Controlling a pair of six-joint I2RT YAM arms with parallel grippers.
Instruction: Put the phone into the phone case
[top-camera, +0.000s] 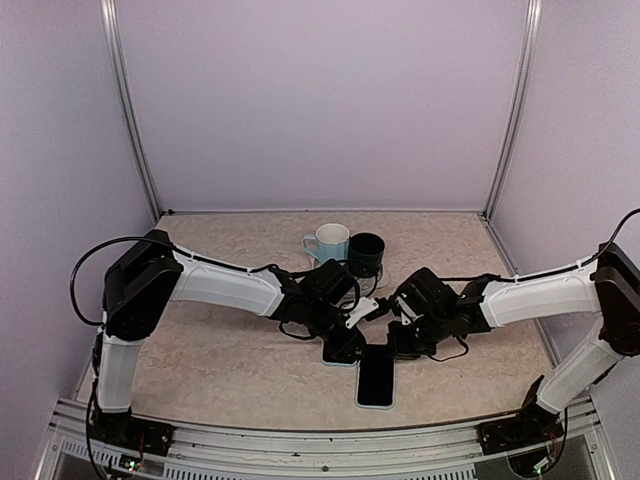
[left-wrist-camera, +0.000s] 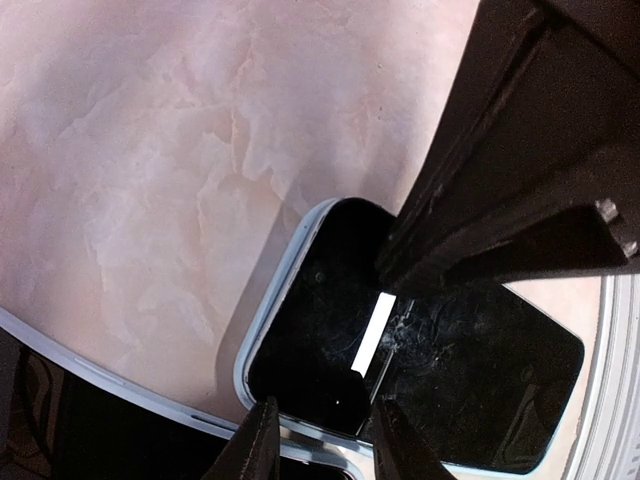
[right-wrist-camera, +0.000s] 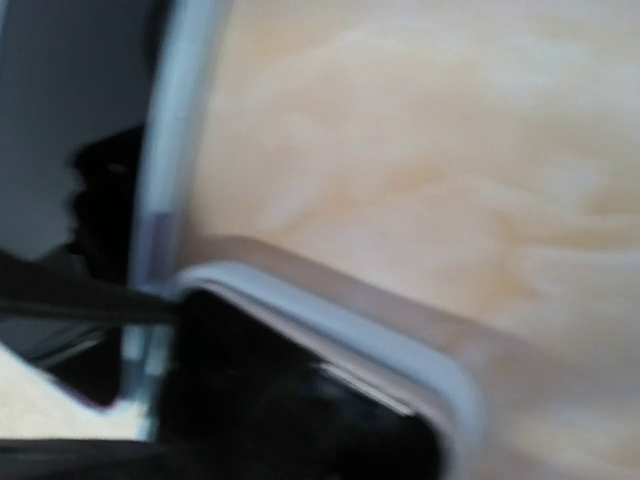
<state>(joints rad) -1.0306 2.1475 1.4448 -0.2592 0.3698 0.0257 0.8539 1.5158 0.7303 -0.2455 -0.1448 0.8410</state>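
Note:
The black phone (top-camera: 376, 385) lies flat near the table's front edge, its far end under my right gripper (top-camera: 398, 345). The phone case (top-camera: 337, 360), light blue rim with a dark inside, lies just left of it under my left gripper (top-camera: 348, 346). In the left wrist view the case (left-wrist-camera: 262, 310) lies open side up and the phone (left-wrist-camera: 490, 390) lies beside it. My left gripper (left-wrist-camera: 328, 442) has its fingers a little apart over the case's near rim. The right gripper's dark fingers (left-wrist-camera: 500, 230) come down on the phone's end. The right wrist view is blurred and shows the case rim (right-wrist-camera: 330, 325).
A light blue mug (top-camera: 328, 242) and a dark green mug (top-camera: 366, 254) stand side by side behind the grippers. The table's metal front rail (top-camera: 300, 440) runs close to the phone's near end. Walls enclose the table at the back and both sides.

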